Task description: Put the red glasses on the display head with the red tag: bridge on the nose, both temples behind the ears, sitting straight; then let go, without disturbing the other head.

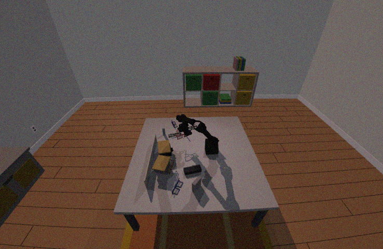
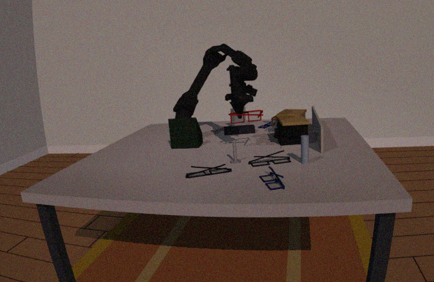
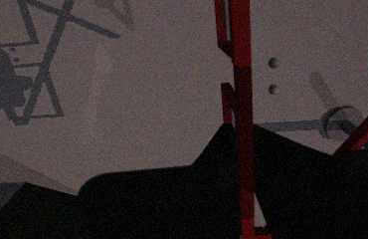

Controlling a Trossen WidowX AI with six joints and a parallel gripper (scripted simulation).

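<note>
Nearest the exterior camera, a blue pair of glasses [image 2: 272, 179] lay flat on the grey table [image 2: 124, 185]. Just behind it were two dark-framed pairs, one to the left [image 2: 208, 170] and one to the right [image 2: 269, 159], both with temples crossed. Between those two stood a thin pale post [image 2: 235, 151] on a small round foot, and to the right of the second pair a short grey-blue cylinder [image 2: 305, 148] stood upright.

Farther back, the arm's dark base block [image 2: 185, 132] sat on the table, left of a flat black box [image 2: 239, 129]. To the right stood a dark block with a tan top [image 2: 291, 123], and beside it an upright grey panel [image 2: 318, 130]. (Whether that tan-topped block is one of the display heads could not be told, and no red tag was visible.)

In front of the black box, the arm bent over and pointed its gripper [image 2: 238, 112] straight down. Its fingers were nearly closed on the red glasses [image 2: 246, 116], pinching the frame near its middle and holding it level, off the table. From the wrist view the red frame [image 3: 242, 115] ran straight up the picture between the dark fingers, with the table below it.

Another blue pair [image 2: 265, 124] lay behind, near the tan-topped block.
</note>
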